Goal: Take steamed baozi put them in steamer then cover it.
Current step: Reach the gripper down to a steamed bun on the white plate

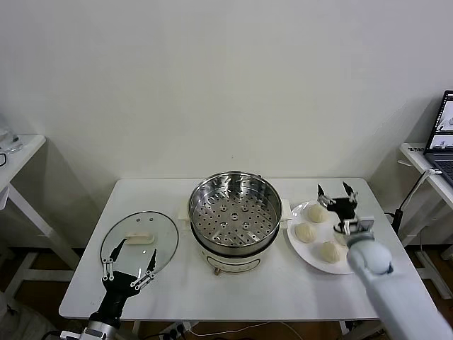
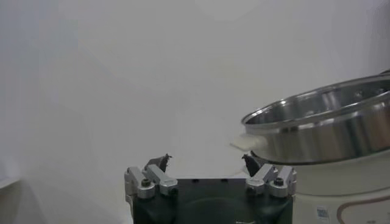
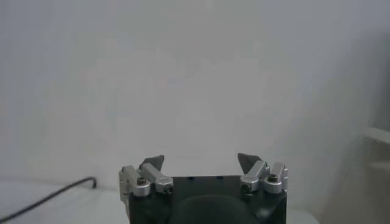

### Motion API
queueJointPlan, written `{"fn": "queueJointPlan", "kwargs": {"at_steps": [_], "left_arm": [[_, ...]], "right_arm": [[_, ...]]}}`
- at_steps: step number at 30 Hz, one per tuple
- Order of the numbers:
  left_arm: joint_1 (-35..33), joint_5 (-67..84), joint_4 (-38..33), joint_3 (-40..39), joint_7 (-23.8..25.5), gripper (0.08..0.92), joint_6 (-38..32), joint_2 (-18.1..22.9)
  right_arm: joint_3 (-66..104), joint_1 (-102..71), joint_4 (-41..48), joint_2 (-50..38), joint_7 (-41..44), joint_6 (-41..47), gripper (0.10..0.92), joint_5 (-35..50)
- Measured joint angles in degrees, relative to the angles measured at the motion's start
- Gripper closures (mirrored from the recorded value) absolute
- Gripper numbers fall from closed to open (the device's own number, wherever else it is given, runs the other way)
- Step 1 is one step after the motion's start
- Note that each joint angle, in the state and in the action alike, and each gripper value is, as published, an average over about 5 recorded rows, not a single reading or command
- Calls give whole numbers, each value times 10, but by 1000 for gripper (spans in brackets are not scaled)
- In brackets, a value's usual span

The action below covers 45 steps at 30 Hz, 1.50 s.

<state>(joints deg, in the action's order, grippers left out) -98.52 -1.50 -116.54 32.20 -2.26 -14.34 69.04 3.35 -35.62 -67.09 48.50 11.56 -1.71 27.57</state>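
Note:
The steel steamer (image 1: 236,214) stands mid-table, its perforated tray bare; it also shows in the left wrist view (image 2: 323,128). Three cream-white baozi (image 1: 306,231) show on a white plate (image 1: 297,248) to its right; my arm may hide a further one. My right gripper (image 1: 334,191) is open and empty, well above the plate. My left gripper (image 1: 129,258) is open and empty over the near edge of the glass lid (image 1: 139,239), left of the steamer. The wrist views show both grippers, the left (image 2: 206,161) and the right (image 3: 201,161), holding nothing.
The white table (image 1: 177,290) has side tables beyond both ends. A laptop (image 1: 442,142) sits on the right one. A black cable (image 3: 42,196) shows in the right wrist view.

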Motion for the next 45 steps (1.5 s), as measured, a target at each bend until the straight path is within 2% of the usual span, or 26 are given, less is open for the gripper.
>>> {"fn": "queueJointPlan", "kwargs": {"at_steps": [12,20,31,45], "left_arm": [[-2,-3,-2,5,0,177,-5,4],[-3,-3,-2,8,0,177,-6,9],[-8,-10,-3,14,-3,177,-11,15],[-10,-17,-2,15,-4,177,-13,22]], "right_arm": [[-164,234,216,3,354,-56,203,-194],[-226,320,304,37,486,-92,203,-331],[-247,365,385,90,544,-118,203,-459],[-247,374,443,137,524,-132,203,-520]]}}
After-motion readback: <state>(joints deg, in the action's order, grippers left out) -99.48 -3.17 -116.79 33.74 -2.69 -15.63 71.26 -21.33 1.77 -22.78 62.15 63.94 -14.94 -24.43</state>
